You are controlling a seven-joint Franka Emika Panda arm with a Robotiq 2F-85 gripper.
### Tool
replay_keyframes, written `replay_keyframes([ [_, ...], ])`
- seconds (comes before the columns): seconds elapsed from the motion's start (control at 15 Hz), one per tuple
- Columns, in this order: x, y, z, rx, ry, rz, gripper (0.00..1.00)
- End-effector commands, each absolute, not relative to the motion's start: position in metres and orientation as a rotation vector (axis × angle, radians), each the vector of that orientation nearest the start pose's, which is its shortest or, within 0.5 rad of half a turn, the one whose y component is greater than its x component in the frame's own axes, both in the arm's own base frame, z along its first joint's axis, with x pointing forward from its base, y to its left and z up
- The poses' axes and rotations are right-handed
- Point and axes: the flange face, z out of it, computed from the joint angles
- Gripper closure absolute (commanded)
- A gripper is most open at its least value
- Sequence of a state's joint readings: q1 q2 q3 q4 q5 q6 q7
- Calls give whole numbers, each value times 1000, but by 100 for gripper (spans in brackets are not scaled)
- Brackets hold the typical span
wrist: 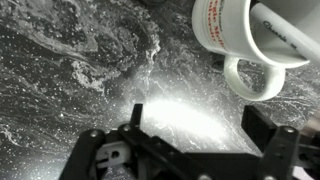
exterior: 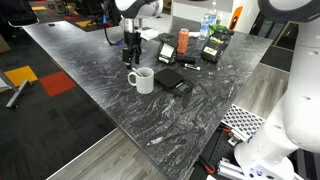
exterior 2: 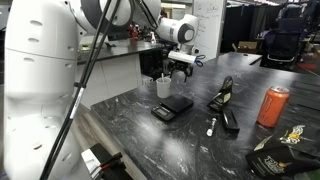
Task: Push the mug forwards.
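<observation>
I record the gripper (wrist: 192, 110) with jaws apart and nothing between them, above the dark marbled desk (wrist: 60, 60). In the wrist view the white mug (wrist: 235, 35) sits at 1 o'clock from it, near but not touching. The mug's handle is turned toward the gripper.

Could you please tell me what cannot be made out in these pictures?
1. Lettering on the mug: wrist view, blurred and cut off by the top edge.
2. Label of the can: both exterior views, too small to read.
3. The black flat device: both exterior views, too small to identify.
</observation>
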State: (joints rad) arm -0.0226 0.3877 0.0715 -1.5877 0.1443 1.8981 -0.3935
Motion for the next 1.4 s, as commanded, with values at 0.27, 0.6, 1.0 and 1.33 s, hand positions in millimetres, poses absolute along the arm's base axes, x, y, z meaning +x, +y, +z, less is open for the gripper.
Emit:
replay_keyframes([
  [0.27,647,44,389,-2822,-664,201,0],
  [0.6,636,47,387,-2731,-724,301,0],
  [1.0,624,55,381,-2528,-882,429,0],
  [1.33,613,56,380,-2414,-971,527,0],
])
